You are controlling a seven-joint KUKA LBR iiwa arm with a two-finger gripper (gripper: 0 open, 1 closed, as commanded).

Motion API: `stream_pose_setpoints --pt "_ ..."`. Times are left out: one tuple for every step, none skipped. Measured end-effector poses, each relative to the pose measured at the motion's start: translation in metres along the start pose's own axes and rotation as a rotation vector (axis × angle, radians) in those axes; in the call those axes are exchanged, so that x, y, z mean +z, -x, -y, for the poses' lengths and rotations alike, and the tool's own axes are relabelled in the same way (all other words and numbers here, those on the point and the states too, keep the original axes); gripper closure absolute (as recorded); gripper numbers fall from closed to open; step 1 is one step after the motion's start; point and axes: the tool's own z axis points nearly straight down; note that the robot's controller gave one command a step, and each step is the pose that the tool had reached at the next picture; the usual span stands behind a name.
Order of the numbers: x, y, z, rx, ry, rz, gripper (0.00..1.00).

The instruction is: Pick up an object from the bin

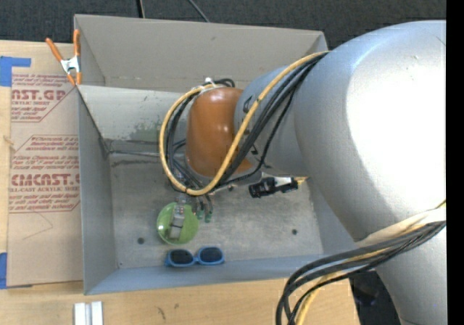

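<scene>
Fingers [176, 225] sit low over green round disc [167, 219], 7 o'clock in bin [94, 171]; their spread can't be told. Blue sunglasses [194, 257] at 5 o'clock from disc.

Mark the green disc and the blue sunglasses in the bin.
green disc [164, 223]: camera view, bare left part of its face.
blue sunglasses [194, 257]: camera view, middle of the frame, between the lenses.

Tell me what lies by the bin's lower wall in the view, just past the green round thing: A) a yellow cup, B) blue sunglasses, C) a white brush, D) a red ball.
B: the blue sunglasses lie just below the green round thing that the hand is over.
</scene>
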Motion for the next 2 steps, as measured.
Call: stream_pose_setpoints --pt "-0.0002 -0.0591 -0.0532 -0.18 0.001 0.001 0.0" --pt "-0.001 -0.0577 -0.0518 -0.177 0.001 0.001 1.0"
